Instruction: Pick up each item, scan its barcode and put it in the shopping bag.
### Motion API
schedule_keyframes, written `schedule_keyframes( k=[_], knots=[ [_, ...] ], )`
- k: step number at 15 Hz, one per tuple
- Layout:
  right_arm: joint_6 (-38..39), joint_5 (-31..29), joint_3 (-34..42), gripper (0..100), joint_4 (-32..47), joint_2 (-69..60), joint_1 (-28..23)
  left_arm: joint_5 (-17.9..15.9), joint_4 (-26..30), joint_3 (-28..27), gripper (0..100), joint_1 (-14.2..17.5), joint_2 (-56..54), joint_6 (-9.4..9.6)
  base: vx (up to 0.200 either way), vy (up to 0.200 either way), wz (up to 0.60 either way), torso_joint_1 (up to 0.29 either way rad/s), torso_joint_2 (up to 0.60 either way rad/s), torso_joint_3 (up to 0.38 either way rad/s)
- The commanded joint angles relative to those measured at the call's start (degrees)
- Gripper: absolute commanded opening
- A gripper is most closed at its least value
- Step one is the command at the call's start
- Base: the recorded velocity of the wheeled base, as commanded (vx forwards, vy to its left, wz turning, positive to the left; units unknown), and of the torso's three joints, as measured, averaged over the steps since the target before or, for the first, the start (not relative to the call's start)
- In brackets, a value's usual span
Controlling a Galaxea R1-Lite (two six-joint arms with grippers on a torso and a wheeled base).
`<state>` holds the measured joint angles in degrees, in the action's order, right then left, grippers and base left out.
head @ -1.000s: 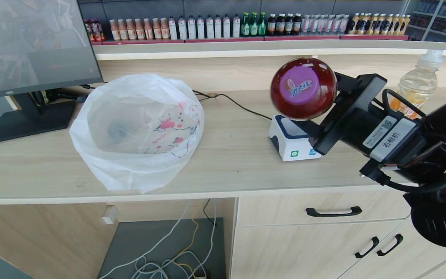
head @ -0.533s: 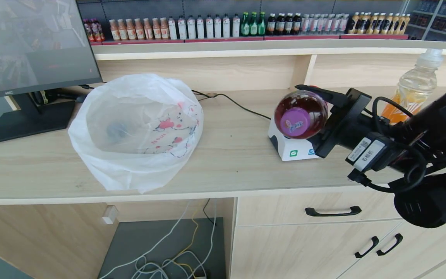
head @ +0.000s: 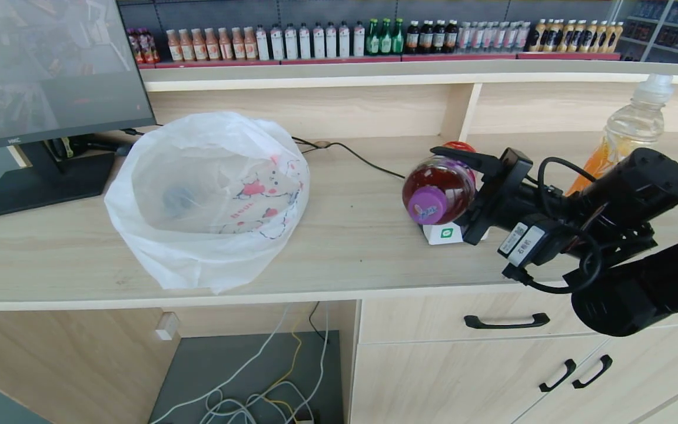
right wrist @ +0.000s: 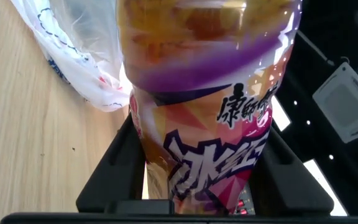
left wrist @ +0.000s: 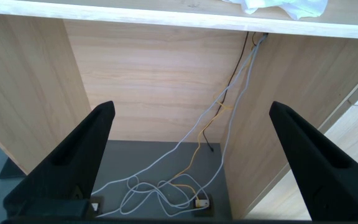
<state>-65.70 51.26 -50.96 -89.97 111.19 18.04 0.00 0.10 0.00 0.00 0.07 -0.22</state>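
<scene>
The right gripper has its fingers clamped round a dark red plastic drink bottle with a purple cap, held on its side over the small white scanner box on the pale wooden surface. I'd say this is the scanning step. Next the barcode must face the scanner, then the bottle goes to the translucent white plastic shopping bag, open well to the left. The left gripper hangs below the surface, fingers spread wide, empty

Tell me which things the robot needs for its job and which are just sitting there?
For the job: red drink bottle, scanner, shopping bag, orange drink bottle.
Just sitting there: monitor, cable, bottles on the back shelf.
</scene>
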Motion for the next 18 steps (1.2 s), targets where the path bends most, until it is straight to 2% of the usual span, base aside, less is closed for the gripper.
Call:
schedule_keyframes(
  k=[1,18],
  knots=[
    [0.0,0.0,0.0,0,0.0,0.9,-0.4,0.0,0.0,0.0,100,0.0,0.0,-0.04,0.0,0.0,0.0,0.0,0.0,0.0],
    [-0.2,0.5,0.4,0,0.0,1.1,-1.8,0.0,0.0,0.0,100,0.0,0.0,-0.04,0.0,0.0,0.0,0.0,0.0,0.0]
  ],
)
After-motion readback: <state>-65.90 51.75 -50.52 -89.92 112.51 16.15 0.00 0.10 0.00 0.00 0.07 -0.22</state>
